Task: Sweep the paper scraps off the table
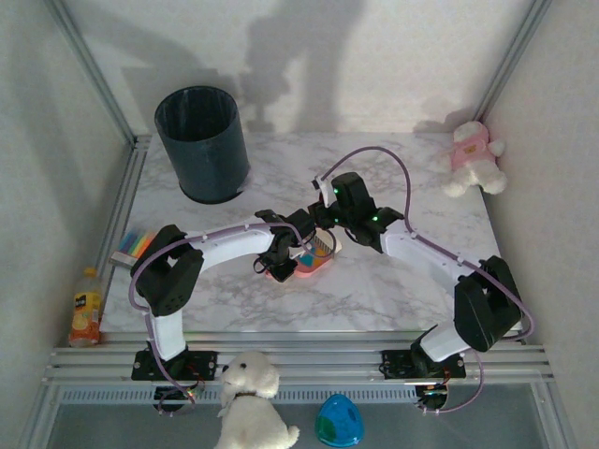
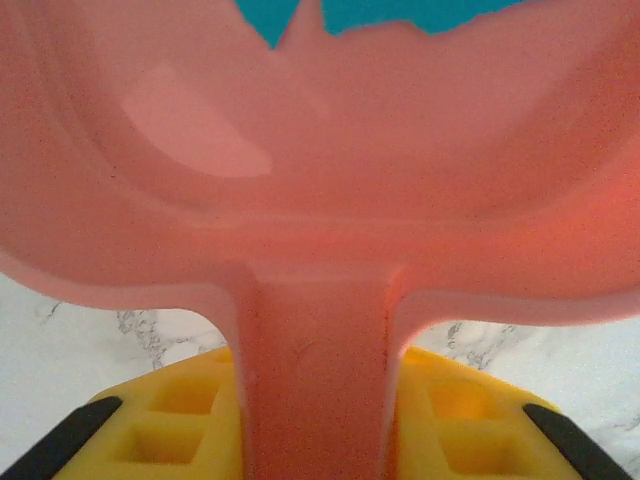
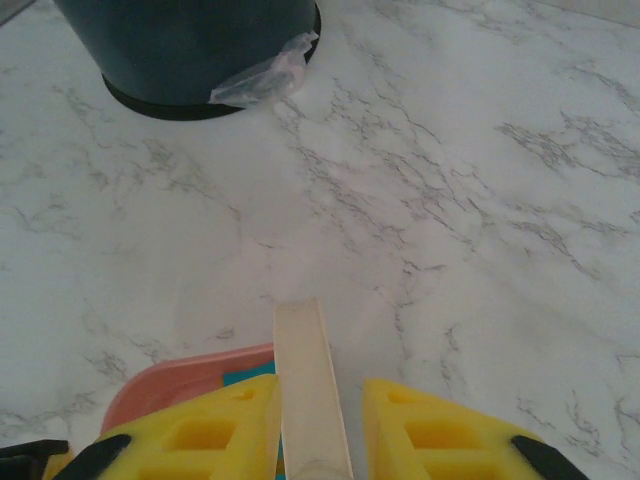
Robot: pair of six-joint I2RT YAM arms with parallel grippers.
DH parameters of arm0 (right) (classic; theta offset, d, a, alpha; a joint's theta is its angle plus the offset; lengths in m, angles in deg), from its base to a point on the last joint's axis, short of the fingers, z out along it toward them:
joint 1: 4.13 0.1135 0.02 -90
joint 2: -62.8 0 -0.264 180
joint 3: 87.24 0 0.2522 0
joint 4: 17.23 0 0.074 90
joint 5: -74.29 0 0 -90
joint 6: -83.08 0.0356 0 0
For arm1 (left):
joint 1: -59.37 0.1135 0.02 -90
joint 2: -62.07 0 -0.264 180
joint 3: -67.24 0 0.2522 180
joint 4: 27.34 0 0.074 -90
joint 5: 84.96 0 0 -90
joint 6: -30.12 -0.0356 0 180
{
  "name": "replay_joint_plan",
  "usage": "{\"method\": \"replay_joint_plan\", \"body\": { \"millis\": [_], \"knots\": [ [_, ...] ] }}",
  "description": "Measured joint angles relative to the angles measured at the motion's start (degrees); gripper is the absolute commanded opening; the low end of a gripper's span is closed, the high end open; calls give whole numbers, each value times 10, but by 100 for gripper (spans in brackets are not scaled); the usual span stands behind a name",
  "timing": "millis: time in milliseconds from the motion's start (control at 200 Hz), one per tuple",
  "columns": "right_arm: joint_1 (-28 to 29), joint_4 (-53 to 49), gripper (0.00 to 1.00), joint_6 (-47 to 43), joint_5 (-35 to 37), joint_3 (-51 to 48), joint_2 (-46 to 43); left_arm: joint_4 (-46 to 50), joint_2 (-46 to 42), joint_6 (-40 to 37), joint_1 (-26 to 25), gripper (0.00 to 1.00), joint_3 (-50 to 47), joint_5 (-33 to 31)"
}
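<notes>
My left gripper (image 1: 279,254) (image 2: 315,405) is shut on the handle of a pink dustpan (image 1: 292,273) (image 2: 320,180) that lies on the marble table (image 1: 402,281) at its middle. Blue paper scraps (image 2: 400,12) (image 3: 250,377) lie at the pan's far end. My right gripper (image 1: 329,229) (image 3: 318,420) is shut on the cream handle of a small brush (image 3: 308,380), whose bristles (image 1: 323,248) meet the pan's mouth. The pan's rim (image 3: 170,385) shows at the lower left of the right wrist view.
A dark round bin (image 1: 203,142) (image 3: 180,45) stands at the back left, a scrap of clear plastic (image 3: 262,78) at its base. A pink-and-white plush (image 1: 473,159) sits back right, sticky notes (image 1: 134,246) at the left edge, a juice bottle (image 1: 85,307) beyond it.
</notes>
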Motion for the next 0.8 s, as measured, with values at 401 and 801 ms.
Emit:
{"method": "replay_joint_plan", "body": {
  "millis": [401, 801],
  "knots": [
    [2, 15, 0, 11, 103, -26, -27, 0, -2, 0, 0, 0, 0, 3],
    [2, 19, 0, 21, 140, -26, -1, 0, -4, -4, 0, 0, 0, 11]
  ]
}}
